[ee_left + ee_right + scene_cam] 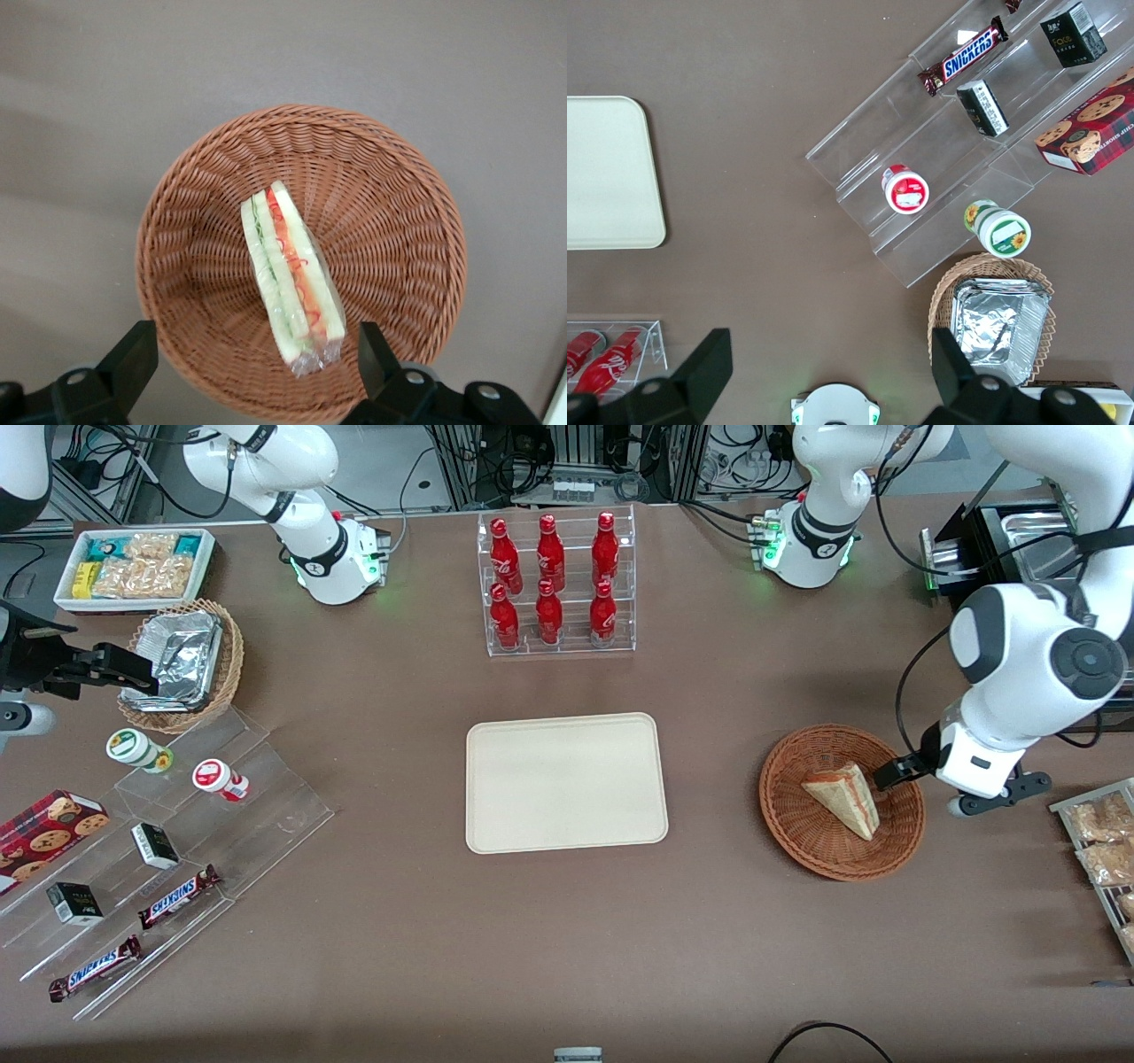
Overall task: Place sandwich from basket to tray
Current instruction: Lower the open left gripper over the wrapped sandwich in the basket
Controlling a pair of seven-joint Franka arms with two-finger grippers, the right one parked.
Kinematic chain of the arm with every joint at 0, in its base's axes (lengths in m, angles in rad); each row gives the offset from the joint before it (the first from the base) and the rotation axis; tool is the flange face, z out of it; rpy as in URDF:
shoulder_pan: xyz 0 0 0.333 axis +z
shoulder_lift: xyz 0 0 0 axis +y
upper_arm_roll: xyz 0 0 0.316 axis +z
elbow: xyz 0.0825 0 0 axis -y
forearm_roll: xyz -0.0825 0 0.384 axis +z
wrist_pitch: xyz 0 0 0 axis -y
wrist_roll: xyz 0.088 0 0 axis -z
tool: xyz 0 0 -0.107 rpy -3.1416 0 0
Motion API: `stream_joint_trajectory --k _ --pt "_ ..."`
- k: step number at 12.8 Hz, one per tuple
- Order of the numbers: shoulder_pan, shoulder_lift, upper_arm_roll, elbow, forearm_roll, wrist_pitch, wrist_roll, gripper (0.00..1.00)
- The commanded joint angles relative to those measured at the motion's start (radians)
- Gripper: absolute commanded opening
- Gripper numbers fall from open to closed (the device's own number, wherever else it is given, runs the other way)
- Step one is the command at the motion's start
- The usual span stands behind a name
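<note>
sandwich: lies in basket, filling edge up in the wrist view; not gripped
gripper: above basket rim at the working arm's end; jaws apart, nothing between them
tray: bare, well apart from basket
progress: nothing done; grasp, lift, carry, release all left
hidden: fingertips cut off in wrist view; front view shows gripper at the arm's end

Brown table, matte, evenly lit. Metal framing and tangled black cables along its upper edge.
</note>
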Motion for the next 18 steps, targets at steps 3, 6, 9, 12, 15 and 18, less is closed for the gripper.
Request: stream_joint_trajectory --k 3,6,9,12,15,18 --pt "-0.002 0.000 -0.014 -0.079 -0.003 0.088 -0.178 1.00" --pt "-0.016 0.048 -0.015 -0.081 -0.003 0.119 -0.194 1.00" --pt "-0.054 0.091 -0.015 -0.082 -0.003 0.166 -0.255 1.00" --pt "-0.056 0.105 -0.015 -0.082 -0.003 0.171 -0.255 1.00" --pt "-0.057 0.115 -0.014 -0.097 0.002 0.179 -0.252 1.00" --pt "-0.053 0.115 -0.010 -0.111 0.005 0.176 -0.250 1.00"
